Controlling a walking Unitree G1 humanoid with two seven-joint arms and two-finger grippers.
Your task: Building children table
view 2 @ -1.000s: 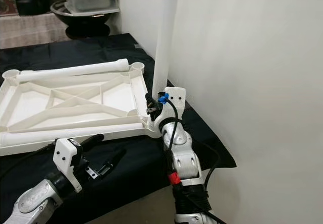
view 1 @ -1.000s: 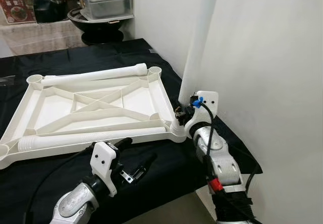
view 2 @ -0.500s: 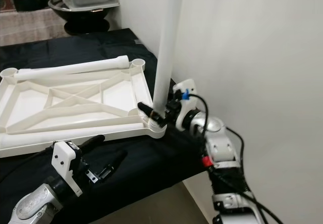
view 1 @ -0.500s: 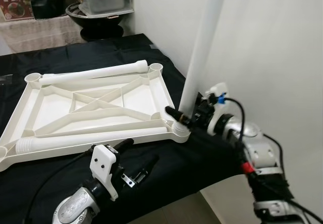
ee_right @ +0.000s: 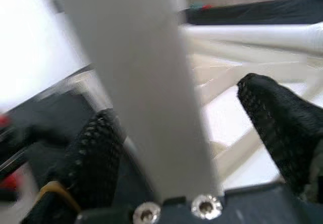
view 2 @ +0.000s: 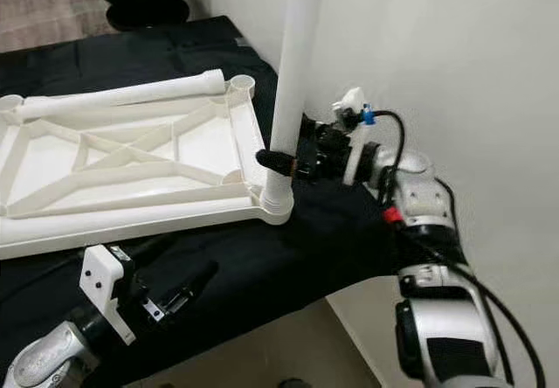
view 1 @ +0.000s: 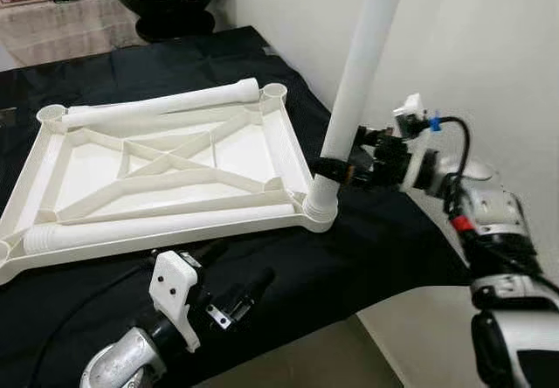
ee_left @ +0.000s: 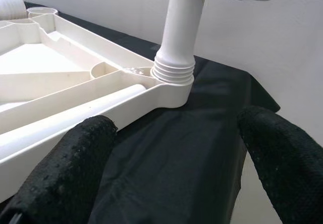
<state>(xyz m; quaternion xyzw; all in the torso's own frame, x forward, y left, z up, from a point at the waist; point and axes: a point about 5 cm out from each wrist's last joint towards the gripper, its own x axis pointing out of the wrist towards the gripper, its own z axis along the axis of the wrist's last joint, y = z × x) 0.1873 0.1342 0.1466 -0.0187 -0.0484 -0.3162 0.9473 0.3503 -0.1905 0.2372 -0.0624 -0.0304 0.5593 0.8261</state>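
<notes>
The right gripper (view 1: 336, 169) is clenched round the upright white leg (view 1: 362, 78), just above its seat in the tabletop's (view 1: 166, 174) corner socket at five o'clock. The left gripper (view 1: 236, 274) hangs released at six o'clock over the black cloth (view 1: 349, 248).

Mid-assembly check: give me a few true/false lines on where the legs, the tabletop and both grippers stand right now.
1. One table leg stands upright in a corner socket of the tabletop. True.
2. The right gripper is around that upright leg. True.
3. The left gripper holds a leg. False: it is open over the black cloth, holding nothing.
4. Two more legs lie flat on the upturned tabletop. True.
5. The tabletop lies on bare wood. False: it lies on the black cloth.
</notes>
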